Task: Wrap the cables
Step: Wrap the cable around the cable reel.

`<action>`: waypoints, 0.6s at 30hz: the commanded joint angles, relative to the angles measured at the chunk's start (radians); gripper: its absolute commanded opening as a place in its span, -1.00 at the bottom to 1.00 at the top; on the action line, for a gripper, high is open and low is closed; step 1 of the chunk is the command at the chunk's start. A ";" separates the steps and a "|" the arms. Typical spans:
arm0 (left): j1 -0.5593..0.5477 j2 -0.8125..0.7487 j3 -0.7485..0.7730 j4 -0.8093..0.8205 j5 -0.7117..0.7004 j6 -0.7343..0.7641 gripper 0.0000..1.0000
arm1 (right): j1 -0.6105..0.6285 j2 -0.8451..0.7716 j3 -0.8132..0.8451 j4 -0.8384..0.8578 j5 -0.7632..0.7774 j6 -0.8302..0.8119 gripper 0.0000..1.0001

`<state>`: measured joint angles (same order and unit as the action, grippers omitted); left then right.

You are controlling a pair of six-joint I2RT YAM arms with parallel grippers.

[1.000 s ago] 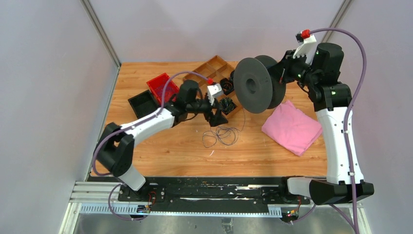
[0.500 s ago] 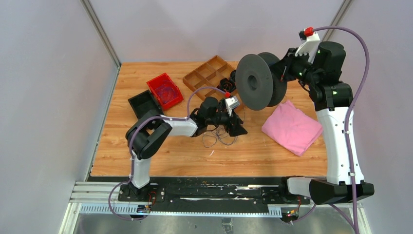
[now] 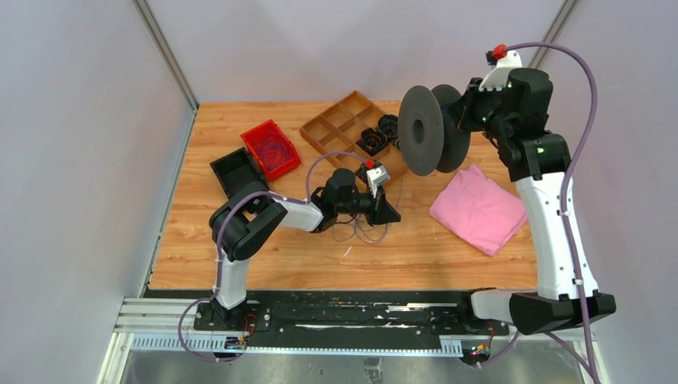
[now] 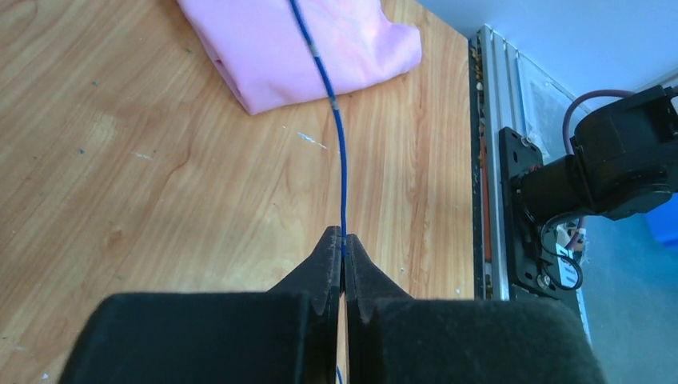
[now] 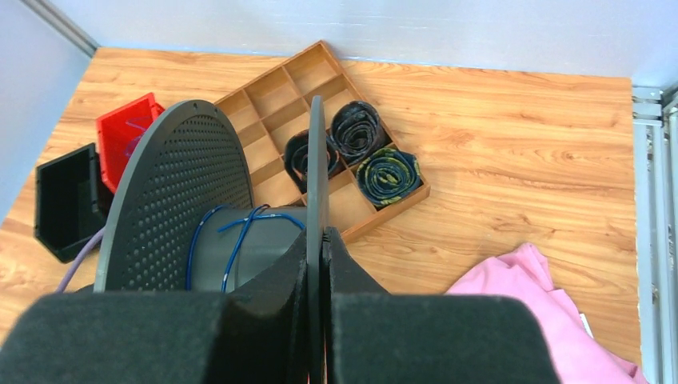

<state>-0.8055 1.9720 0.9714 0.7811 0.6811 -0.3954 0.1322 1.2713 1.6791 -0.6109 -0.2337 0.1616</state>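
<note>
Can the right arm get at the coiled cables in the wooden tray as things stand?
Probably not yet: the right gripper is shut on the flange of the spool. The coiled cables lie uncovered in the wooden tray nearby, so the path itself looks free.

Pink cloth [image 3: 478, 210] lies rumpled near the worktop's [image 3: 280, 264] right edge. Toward the far left corner, a red bin [image 3: 271, 150] sits just beside a black bin [image 3: 236, 170]. The wooden divider tray [image 3: 340, 126] is at the far edge, mid-worktop. The dark grey spool [image 3: 421, 130] is right of it, flanges upright.
</note>
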 commanded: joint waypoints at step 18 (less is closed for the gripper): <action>-0.128 -0.192 0.068 -0.356 0.009 0.242 -0.99 | 0.241 0.216 0.085 0.128 0.550 0.056 -0.99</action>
<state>-0.9009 1.8050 0.9844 0.5129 0.6605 -0.2142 0.3382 1.4822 1.7172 -0.5827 0.2302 0.1894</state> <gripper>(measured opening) 0.015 0.040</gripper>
